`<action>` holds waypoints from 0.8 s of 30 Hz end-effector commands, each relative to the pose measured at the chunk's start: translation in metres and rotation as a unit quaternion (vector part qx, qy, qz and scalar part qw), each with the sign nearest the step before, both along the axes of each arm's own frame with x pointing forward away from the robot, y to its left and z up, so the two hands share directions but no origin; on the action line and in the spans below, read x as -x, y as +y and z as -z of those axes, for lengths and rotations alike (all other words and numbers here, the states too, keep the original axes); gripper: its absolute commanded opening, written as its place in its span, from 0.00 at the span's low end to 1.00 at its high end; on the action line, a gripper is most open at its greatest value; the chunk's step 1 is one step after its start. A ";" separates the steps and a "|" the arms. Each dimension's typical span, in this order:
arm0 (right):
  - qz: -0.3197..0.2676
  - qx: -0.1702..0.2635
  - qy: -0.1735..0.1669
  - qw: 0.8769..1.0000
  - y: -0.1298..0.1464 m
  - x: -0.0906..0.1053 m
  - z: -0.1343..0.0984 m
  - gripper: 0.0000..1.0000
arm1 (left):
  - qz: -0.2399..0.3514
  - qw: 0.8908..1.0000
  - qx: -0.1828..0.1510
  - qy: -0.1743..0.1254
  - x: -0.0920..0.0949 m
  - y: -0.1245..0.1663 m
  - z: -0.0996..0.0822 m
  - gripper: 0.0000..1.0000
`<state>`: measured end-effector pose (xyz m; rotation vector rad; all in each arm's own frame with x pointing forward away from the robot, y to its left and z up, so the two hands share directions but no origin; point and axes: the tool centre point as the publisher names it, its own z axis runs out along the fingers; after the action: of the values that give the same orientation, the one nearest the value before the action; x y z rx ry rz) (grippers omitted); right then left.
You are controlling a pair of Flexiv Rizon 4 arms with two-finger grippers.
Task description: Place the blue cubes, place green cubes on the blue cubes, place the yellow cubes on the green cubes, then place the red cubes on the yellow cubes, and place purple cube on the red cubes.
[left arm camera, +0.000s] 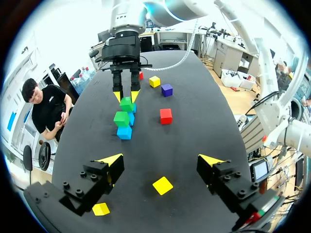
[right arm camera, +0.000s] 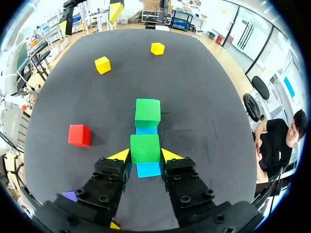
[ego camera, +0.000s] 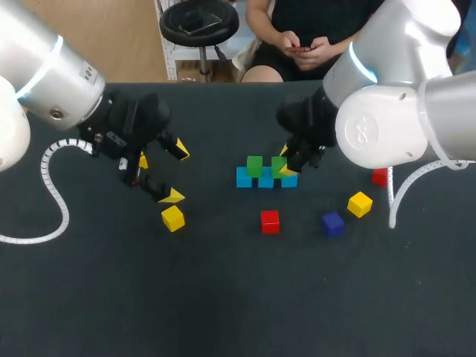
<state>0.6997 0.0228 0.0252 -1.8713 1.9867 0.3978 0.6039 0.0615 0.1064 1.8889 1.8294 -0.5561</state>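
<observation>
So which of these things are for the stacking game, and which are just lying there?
For the job:
blue cubes
green cubes, one gripped by the right gripper
yellow cubes
red cubes
purple cube

Just lying there:
nothing else on the black table

Our right gripper [right arm camera: 145,156] clamps the near green cube [right arm camera: 145,148], fingers tight on both sides. Directly ahead the second green cube [right arm camera: 147,112] on the blue row [right arm camera: 148,170] bars the way; beyond it the table [right arm camera: 194,97] lies open, and a red cube [right arm camera: 79,135] stands well off to one side. Between the wide-spread fingers of our left gripper [left arm camera: 162,158] lies a yellow cube [left arm camera: 163,185]; another yellow cube [left arm camera: 101,208] sits close beside one finger
</observation>
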 end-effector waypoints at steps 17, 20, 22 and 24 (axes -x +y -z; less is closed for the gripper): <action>0.001 -0.003 0.006 1.000 -0.002 -0.004 0.004 0.00 | 0.001 1.000 0.001 0.000 -0.001 0.001 0.000 1.00; 0.001 -0.003 0.008 1.000 -0.002 -0.004 0.004 0.00 | 0.001 1.000 0.001 0.000 -0.001 0.001 0.000 1.00; 0.001 -0.003 0.008 1.000 -0.003 -0.004 0.005 0.00 | 0.001 1.000 0.001 0.000 -0.001 0.001 0.000 1.00; 0.001 -0.003 0.009 1.000 -0.003 -0.005 0.005 0.00 | 0.001 1.000 0.001 0.000 -0.001 0.001 0.000 1.00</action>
<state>0.7019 0.0200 0.0210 -1.8653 1.9982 0.4120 0.6039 0.0615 0.1064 1.8889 1.8294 -0.5561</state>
